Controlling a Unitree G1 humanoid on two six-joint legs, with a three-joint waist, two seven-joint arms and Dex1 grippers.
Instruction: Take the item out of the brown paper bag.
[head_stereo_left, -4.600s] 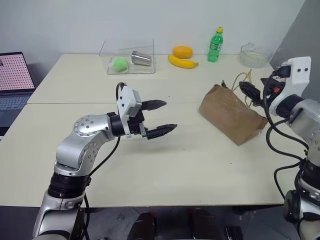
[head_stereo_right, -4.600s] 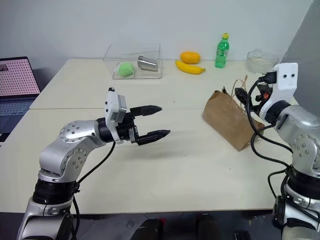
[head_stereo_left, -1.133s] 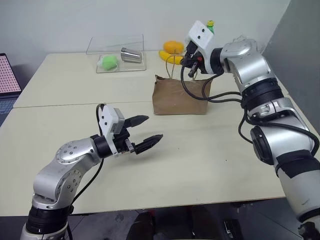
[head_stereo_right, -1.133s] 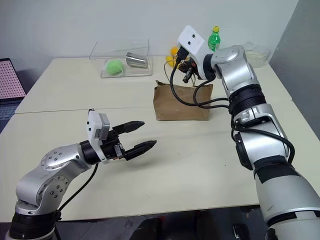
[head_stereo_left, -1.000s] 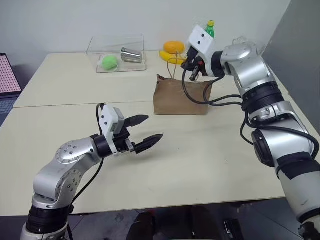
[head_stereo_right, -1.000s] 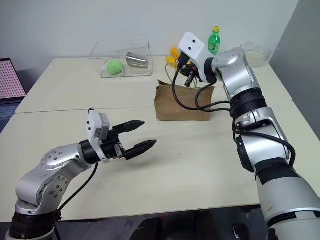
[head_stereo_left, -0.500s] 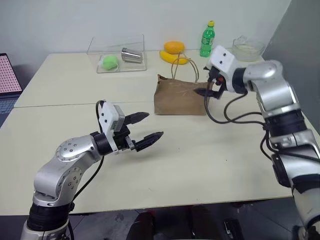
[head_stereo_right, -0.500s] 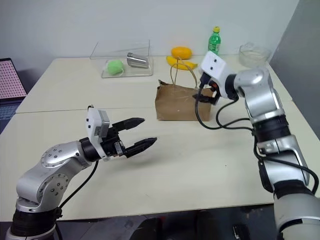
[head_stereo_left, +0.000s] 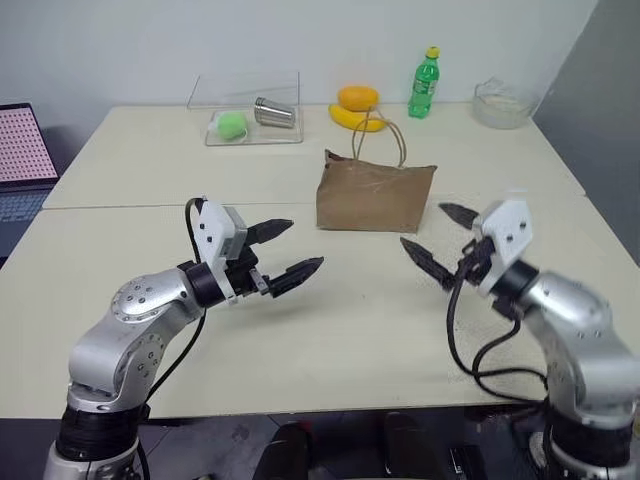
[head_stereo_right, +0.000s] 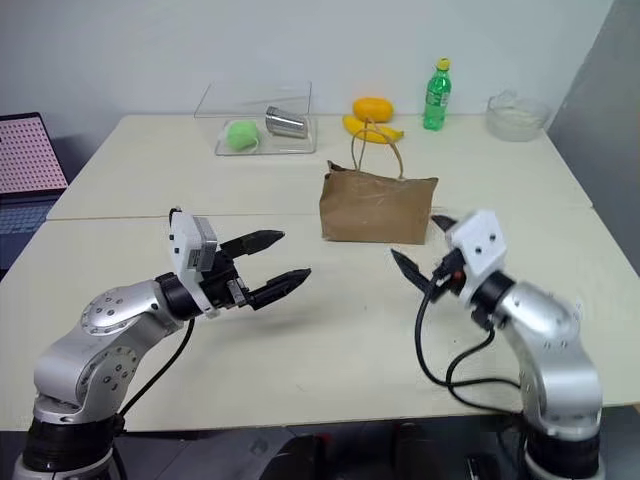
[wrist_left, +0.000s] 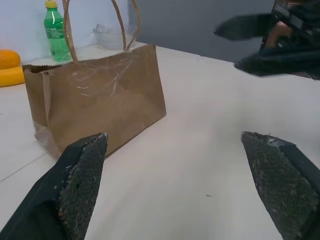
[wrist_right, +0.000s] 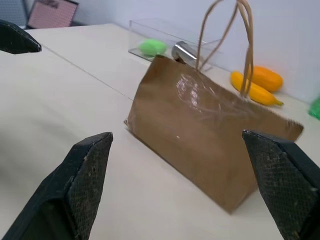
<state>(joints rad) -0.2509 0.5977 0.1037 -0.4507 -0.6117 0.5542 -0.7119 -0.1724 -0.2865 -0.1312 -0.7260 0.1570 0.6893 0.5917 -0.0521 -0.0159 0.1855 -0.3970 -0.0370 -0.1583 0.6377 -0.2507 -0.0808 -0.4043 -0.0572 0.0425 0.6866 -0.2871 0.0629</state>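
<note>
Both the left gripper (head_stereo_left: 283, 250) and right gripper (head_stereo_left: 438, 238) are released, empty; one should steady the upright brown paper bag (head_stereo_left: 375, 192) while the other reaches inside.

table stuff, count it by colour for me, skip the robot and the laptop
brown: 1, the brown paper bag
green: 2, the ball and the bottle
yellow or orange: 2, the banana and the orange fruit
silver: 1, the metal cup
clear: 2, the box and the bowl
total: 8
</note>
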